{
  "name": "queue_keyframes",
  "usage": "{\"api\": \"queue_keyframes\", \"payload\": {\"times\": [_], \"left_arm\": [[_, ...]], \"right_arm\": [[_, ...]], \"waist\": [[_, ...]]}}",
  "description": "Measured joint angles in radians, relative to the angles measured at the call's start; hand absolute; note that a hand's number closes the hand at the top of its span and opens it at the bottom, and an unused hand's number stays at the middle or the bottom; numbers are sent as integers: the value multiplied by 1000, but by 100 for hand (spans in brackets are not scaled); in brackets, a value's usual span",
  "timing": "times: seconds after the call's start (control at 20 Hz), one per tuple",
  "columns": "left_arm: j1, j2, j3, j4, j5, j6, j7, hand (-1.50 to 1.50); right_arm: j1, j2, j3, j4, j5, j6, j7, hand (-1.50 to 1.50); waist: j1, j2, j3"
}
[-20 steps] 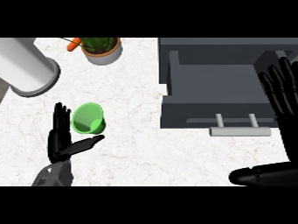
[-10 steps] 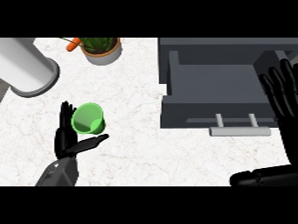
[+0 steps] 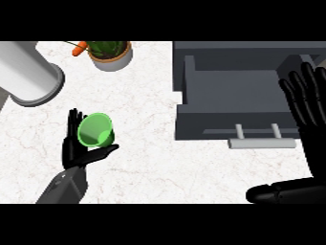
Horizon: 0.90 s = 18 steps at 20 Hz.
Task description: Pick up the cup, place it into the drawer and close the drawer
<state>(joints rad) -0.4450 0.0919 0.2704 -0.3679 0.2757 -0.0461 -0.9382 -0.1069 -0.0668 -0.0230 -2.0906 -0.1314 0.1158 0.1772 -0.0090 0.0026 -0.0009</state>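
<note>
A translucent green cup [image 3: 95,129] sits on the white marble counter [image 3: 151,158], left of centre, its mouth tipped toward the view. My left hand [image 3: 76,148] stands against the cup's left side with its fingers straight behind it and its thumb reaching out in front of the cup, on its near side. The grey drawer [image 3: 239,93] is pulled open at the upper right, with its pale bar handle [image 3: 260,142] at the front. My right hand [image 3: 313,103] is held open, fingers up, over the drawer's right edge.
A large white cylinder [image 3: 20,72] lies at the upper left. A potted plant [image 3: 109,52] with a carrot [image 3: 77,48] beside it stands at the back. The counter ends along the left side, where dark floor shows.
My left hand has shifted right and closed in on the green cup, its thumb now in front of the cup, on its near side. The cup, the drawer and my right hand stay almost where they were.
</note>
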Motion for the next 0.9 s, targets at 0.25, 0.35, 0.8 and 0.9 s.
{"api": "queue_keyframes", "payload": {"times": [0.25,0.35,0.8,0.9], "left_arm": [[-33,2,5,37,15,-88,-3,150],[-45,4,9,60,18,-119,-21,150],[-54,-2,-1,56,-2,-115,-73,150],[-70,-10,5,55,-4,-86,-90,150]], "right_arm": [[-3,-9,-20,21,-19,13,-9,-150],[8,-9,-20,12,-23,16,-12,-150],[19,-12,-20,-5,-20,17,-3,-150],[-4,-22,-36,3,-32,17,8,-150]], "waist": [[-1,0,0],[-3,1,0],[-2,1,0],[-3,2,0]]}}
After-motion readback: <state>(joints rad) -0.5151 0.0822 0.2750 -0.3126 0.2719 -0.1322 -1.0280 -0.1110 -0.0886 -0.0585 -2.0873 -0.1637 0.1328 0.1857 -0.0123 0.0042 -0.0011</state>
